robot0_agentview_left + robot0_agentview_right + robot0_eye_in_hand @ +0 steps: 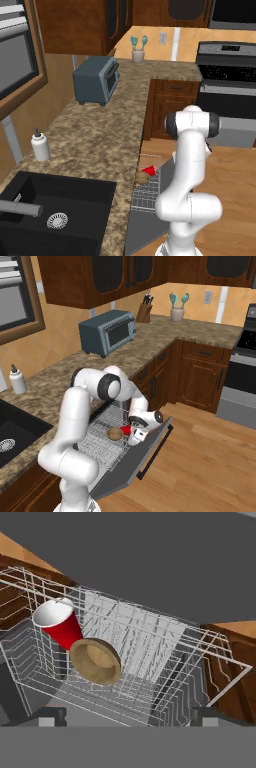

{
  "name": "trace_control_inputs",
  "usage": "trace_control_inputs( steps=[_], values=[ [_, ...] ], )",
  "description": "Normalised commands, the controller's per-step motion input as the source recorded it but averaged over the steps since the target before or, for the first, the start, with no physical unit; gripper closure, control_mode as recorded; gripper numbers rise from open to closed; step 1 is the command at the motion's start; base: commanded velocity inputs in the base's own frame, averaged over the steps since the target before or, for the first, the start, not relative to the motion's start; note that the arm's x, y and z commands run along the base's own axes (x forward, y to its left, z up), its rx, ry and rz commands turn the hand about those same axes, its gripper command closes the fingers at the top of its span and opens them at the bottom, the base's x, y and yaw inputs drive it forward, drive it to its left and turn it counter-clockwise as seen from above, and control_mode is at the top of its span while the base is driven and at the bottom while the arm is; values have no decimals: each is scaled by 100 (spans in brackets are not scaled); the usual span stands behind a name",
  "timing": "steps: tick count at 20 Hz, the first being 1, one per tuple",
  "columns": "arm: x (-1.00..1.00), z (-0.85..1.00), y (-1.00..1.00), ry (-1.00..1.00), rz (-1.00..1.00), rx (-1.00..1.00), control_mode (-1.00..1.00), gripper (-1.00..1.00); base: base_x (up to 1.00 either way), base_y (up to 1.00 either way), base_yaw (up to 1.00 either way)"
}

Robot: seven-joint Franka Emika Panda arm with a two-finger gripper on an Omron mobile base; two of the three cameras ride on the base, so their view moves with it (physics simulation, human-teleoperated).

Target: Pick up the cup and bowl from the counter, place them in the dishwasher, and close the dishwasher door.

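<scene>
The red cup point(57, 624) lies tilted in the dishwasher's white wire rack point(150, 637), touching the tan bowl point(95, 661), which rests on edge beside it. Both also show in the rack from the base views: cup point(125, 429) point(150, 170), bowl point(114, 433) point(143, 177). My gripper point(127, 718) point(137, 436) hangs just above them, open, its fingers wide apart with nothing between. The grey dishwasher door point(135, 466) point(142, 230) is partly open, slanting up and outward in front of the rack. The granite counter point(100, 130) runs along the left.
On the counter stand a toaster oven point(96, 79), a white soap bottle point(40, 146) and a utensil holder point(138, 54). A black sink point(55, 210) is at the near left, a steel range point(227, 90) at the far right. Wood floor point(200, 466) lies open beside the door.
</scene>
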Motion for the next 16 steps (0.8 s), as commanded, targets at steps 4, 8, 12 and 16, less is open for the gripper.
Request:
trace_control_inputs(
  steps=[4,8,12,16],
  values=[
    [-26,100,-100,0,0,19,-100,-100,0,0,0],
    [-40,64,-100,0,-1,21,-100,-100,0,0,0],
    [-52,-12,-100,1,-8,16,-100,-100,0,0,0],
    [-39,-55,-98,0,-12,15,-100,-100,0,0,0]
  ],
)
